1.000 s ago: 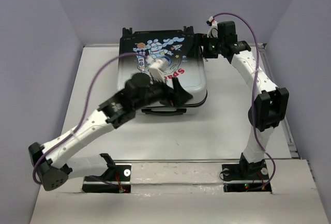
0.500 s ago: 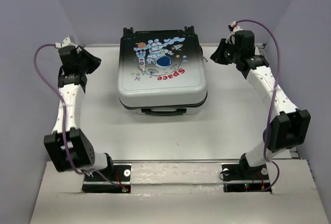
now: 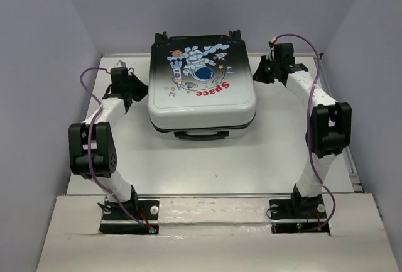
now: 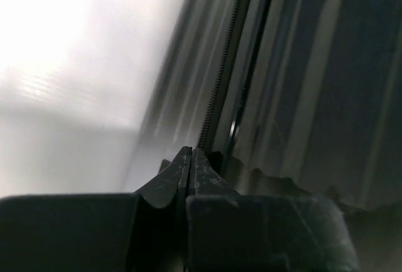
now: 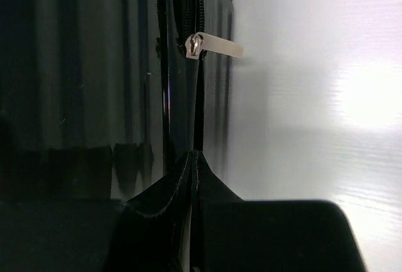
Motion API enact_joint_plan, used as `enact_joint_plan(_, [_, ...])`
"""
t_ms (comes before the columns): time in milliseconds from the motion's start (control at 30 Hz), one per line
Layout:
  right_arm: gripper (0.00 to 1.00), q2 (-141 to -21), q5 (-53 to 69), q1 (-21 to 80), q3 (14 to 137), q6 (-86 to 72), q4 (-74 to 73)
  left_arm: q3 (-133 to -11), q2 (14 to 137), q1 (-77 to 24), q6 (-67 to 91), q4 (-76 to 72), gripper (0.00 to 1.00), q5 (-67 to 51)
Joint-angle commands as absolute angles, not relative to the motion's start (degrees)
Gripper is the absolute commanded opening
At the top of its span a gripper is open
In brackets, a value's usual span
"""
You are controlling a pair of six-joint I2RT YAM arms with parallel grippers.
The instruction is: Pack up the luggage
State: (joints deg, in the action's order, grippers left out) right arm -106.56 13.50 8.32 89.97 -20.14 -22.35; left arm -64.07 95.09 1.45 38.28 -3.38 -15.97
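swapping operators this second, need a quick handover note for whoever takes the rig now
Left gripper: shut, empty, tips close to the zip line on the left side of the luggage; I cannot tell if they touch.
Right gripper: shut, empty, at the luggage's right side, pointed at the silver zipper pull, which sticks out ahead of the tips, apart from them.
Luggage: flat at the far middle of the table, print up, handle toward the arms.
Done: lid is down.
Left: probably the zip; how far it is run cannot be told, so check first.
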Motion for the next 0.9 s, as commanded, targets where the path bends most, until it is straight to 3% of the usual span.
enact_joint_plan(0, [0.07,-112.3,21.5,8.6,98.9,-19.5,-22.3,-55.5,92.5,-4.7,41.5,-9.2,0.06,-17.0])
enact_joint_plan(200, [0.07,-115.7,31.5,11.7,101.9,-14.3,-24.0,-41.2,80.7,-12.4,46.0,-16.3,0.06,-12.5])
enact_joint_plan(500, [0.08,-119.9,43.9,12.8,107.9,-7.8,-31.9,-30.1,65.1,-38.7,55.9,-16.9,0.06,3.3])
enact_joint_plan(567, [0.14,-120.4,42.7,12.8,108.8,-7.6,-32.9,-29.6,62.2,-42.2,57.2,-15.4,0.06,7.0])
enact_joint_plan(667, [0.32,-123.6,43.7,12.8,114.5,-8.3,-35.5,-29.1,58.8,-48.9,59.7,-13.3,0.06,12.1])
enact_joint_plan(700, [0.42,-126.1,44.1,12.8,119.0,-9.7,-36.6,-29.2,58.1,-51.2,60.1,-12.3,0.06,13.2])
enact_joint_plan(867, [0.65,-133.5,47.1,12.8,132.9,-17.6,-37.4,-31.8,52.2,-51.6,57.5,-4.9,0.06,18.1])
